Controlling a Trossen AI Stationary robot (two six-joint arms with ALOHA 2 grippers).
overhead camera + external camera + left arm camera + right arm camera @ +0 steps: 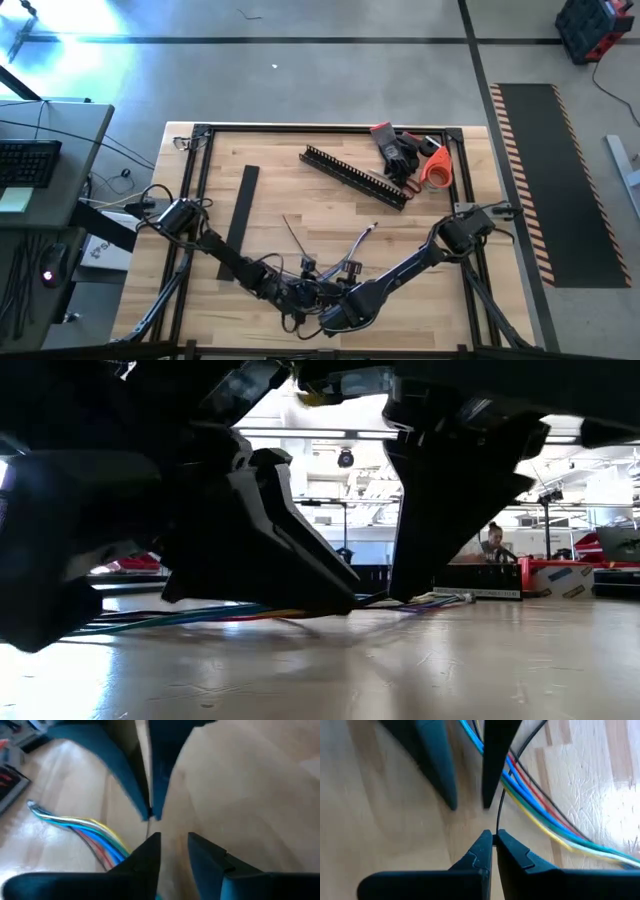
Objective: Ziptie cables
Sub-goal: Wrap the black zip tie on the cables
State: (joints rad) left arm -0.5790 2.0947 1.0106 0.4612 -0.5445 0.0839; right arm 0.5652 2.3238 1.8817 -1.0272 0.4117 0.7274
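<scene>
The cables (545,815), a bundle of thin blue, green, yellow, red and dark wires, lie on the wooden table near its near edge; they also show in the high view (345,250) and the left wrist view (85,826). My two grippers meet tip to tip beside them. My right gripper (493,836) is shut on a thin dark strand (501,805); whether it is one of the cables I cannot tell. My left gripper (172,842) is open just opposite, with its fingers (445,790) pointing at the right gripper's tips, and I see nothing between them. My right gripper pinches the thin dark strand (495,831) between the very tips of its two fingers. The strand runs on from the tips past the left gripper's finger and away across the coloured wires. The fingers slant down toward the table.
A black comb-toothed channel (355,178) lies at the far middle of the table and a flat black strip (242,205) to its left. Dark gloves (400,150) and an orange roll (436,168) sit at the far right. A person (492,540) sits in the room behind.
</scene>
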